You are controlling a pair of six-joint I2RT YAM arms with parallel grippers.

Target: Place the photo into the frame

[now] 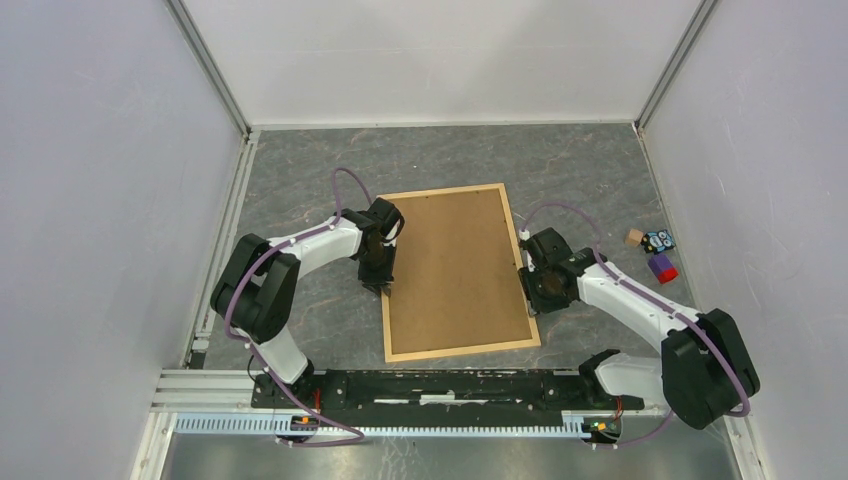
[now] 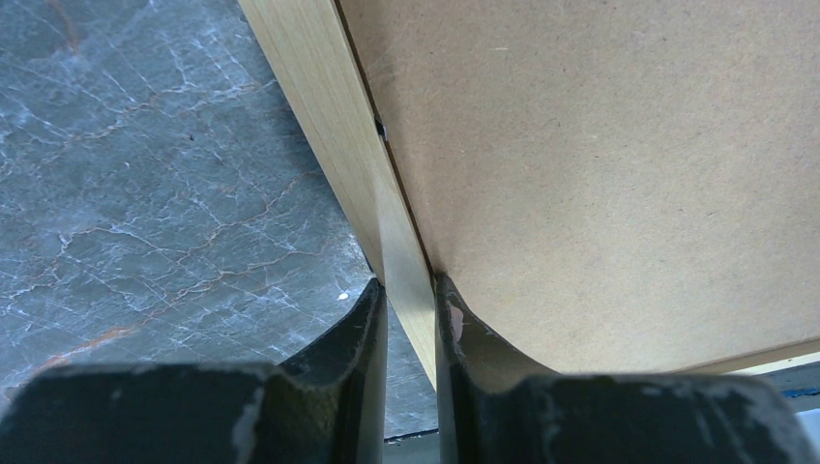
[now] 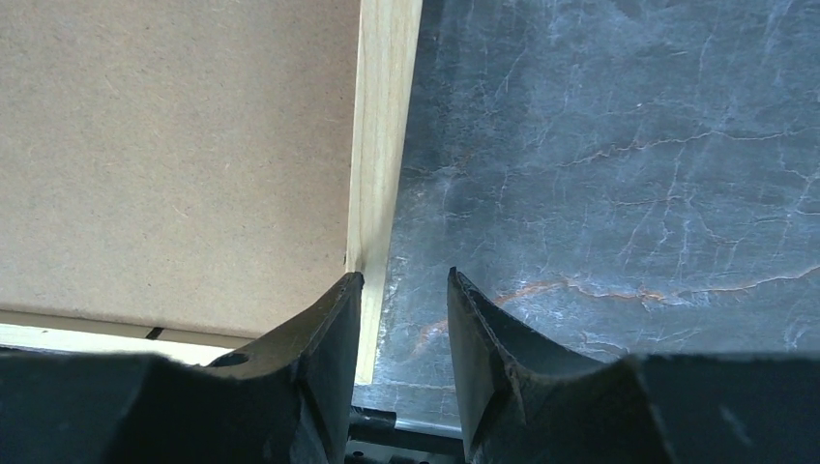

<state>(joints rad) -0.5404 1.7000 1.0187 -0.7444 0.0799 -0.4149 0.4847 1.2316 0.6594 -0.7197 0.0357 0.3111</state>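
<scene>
We see the frame (image 1: 464,350) lying flat at the centre of the overhead view, its brown backing board (image 1: 455,270) facing up. The photo is not visible, so we cannot tell whether it sits underneath. Our left gripper (image 2: 408,285) pinches the strip on the picture's left, while the right gripper (image 3: 406,280) stands spread at the opposite strip, clamping nothing. We judge the frame light and stiff but thin-railed and smooth, best held mid-length on both long strips.
</scene>
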